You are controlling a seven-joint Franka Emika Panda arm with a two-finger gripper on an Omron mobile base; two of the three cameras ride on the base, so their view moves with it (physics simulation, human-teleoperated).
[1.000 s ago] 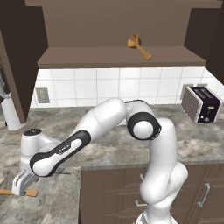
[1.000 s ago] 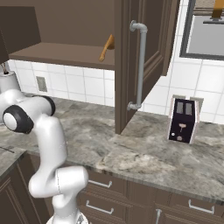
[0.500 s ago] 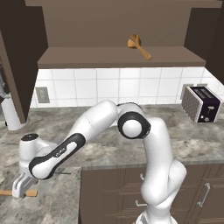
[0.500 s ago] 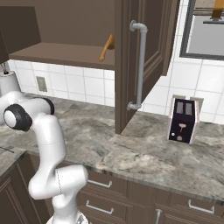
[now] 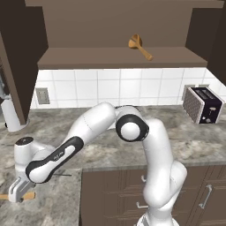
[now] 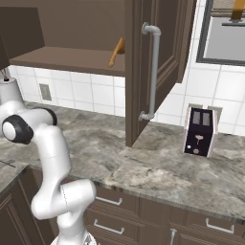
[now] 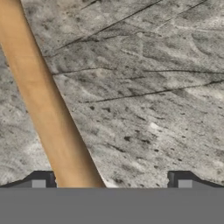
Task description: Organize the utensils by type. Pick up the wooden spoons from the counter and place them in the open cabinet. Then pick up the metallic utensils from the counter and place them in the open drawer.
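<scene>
A tan wooden spoon (image 5: 30, 195) lies on the counter (image 5: 190, 145) at the near left. My gripper (image 5: 18, 192) hangs low right over it, open. In the hand view its handle (image 7: 48, 109) runs slantwise across the marbled counter (image 7: 153, 87) and passes between my fingertips (image 7: 43, 180), touching the left one. A second wooden spoon (image 5: 140, 46) rests on the shelf of the open cabinet (image 5: 110, 58), also seen from the right side (image 6: 116, 51). A thin dark utensil (image 5: 64, 175) lies just right of my hand. The open drawer is out of view.
A toaster (image 5: 204, 104) stands at the back right of the counter (image 6: 143, 162). The cabinet's open door (image 6: 143, 72) hangs over the counter, and a white holder (image 5: 11, 115) stands at the back left. Lower cabinets with handles (image 6: 107, 201) run below the edge.
The arm has folded further down and left, bringing my hand lower over the spoon on the counter. The jaws stay wide, and the spoon has shifted slightly.
</scene>
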